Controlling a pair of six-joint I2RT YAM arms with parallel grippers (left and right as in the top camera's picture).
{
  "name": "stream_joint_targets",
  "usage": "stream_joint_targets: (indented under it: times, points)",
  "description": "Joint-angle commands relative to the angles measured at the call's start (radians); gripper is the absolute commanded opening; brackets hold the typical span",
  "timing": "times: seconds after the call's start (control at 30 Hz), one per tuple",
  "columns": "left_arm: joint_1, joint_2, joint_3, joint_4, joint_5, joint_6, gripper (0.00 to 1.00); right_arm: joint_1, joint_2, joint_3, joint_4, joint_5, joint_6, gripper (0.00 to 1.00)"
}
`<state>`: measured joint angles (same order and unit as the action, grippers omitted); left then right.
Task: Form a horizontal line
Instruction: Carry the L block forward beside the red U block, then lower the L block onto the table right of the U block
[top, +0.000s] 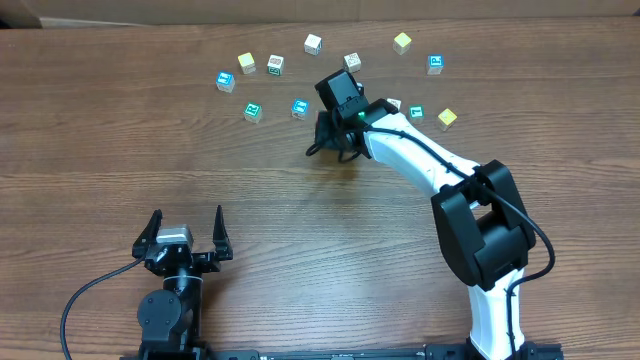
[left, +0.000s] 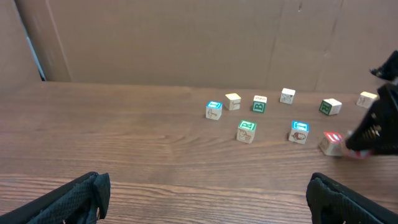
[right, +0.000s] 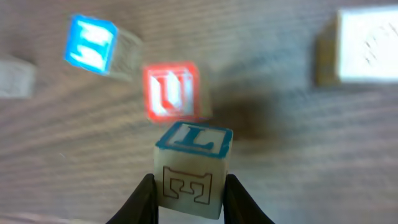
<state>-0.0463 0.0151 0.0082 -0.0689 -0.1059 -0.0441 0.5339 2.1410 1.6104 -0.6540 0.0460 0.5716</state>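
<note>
A blue-topped "L" cube (right: 193, 163) sits clamped in the right pincer (right: 190, 186), while the left pincer (top: 188, 216) stands wide apart.

Left arm tucked in, right arm stretched out with its pincer closed.
The left arm (top: 168, 300) sits folded close to its base, wrist level; the left pincer (top: 188, 215) is spread wide, both dark fingers well apart with nothing between them; the right arm (top: 420, 160) reaches forward and leftward from its base, its white link angled across, wrist bent downward; the right pincer (right: 189, 198) is clamped on a blue-topped cube (right: 189, 171), one finger pressed against each side face.
</note>
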Motion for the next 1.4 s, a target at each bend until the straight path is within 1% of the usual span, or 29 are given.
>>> stream_joint_targets:
  times: [0.0, 0.17, 0.23, 0.37, 0.93, 1.23, 1.37]
  points:
    - [-0.008, -0.01, -0.002, -0.002, -0.002, 0.022, 0.99, -0.034, -0.076, 0.027, -0.068, 0.021, -0.004, 0.16]
    - [-0.008, -0.01, -0.002, -0.002, -0.002, 0.022, 1.0, -0.092, -0.088, 0.027, -0.192, 0.019, -0.021, 0.16]
    - [-0.008, -0.01, -0.002, -0.002, -0.002, 0.022, 1.0, -0.111, -0.081, 0.027, -0.227, 0.016, -0.064, 0.16]
    - [-0.008, -0.01, -0.002, -0.002, -0.002, 0.022, 1.0, -0.118, -0.065, 0.027, -0.245, -0.003, -0.157, 0.16]
    - [-0.008, -0.01, -0.002, -0.002, -0.002, 0.022, 1.0, -0.116, -0.053, -0.054, -0.243, -0.072, -0.158, 0.17]
    - [-0.008, -0.01, -0.002, -0.002, -0.002, 0.022, 1.0, -0.114, -0.053, -0.055, -0.249, -0.142, -0.158, 0.17]
    - [-0.008, -0.01, -0.002, -0.002, -0.002, 0.022, 1.0, -0.114, -0.053, -0.055, -0.257, -0.143, -0.158, 0.18]
